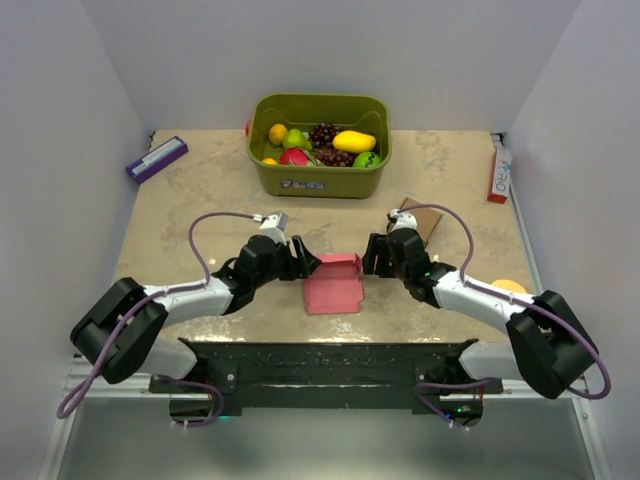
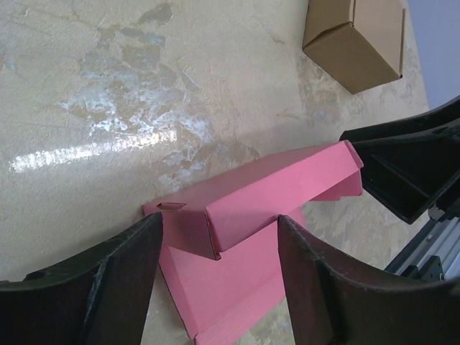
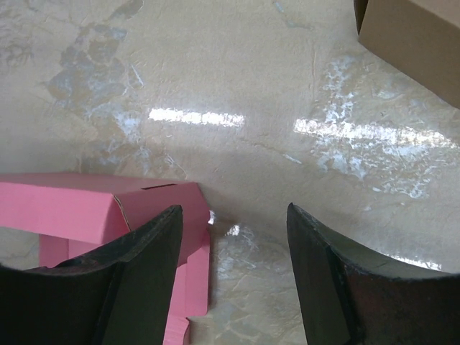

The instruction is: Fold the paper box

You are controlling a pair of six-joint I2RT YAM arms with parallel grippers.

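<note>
A: Where's the box?
B: On the table [image 1: 200,200], center. The paper box [image 1: 333,283] lies half-folded between my arms. Thin card: I'd say light, creases easily, probably slides.
A: Grippers?
B: Left gripper [image 2: 219,251] is spread, straddling the raised wall. Right gripper [image 3: 233,237] is spread and empty at its corner. I'd pinch flap edges, gently.

We saw a laboratory test cell: plain white walls [image 1: 330,50] enclosed a worktop [image 1: 200,200] fronted by a black robot-mounting rail [image 1: 320,365].
</note>
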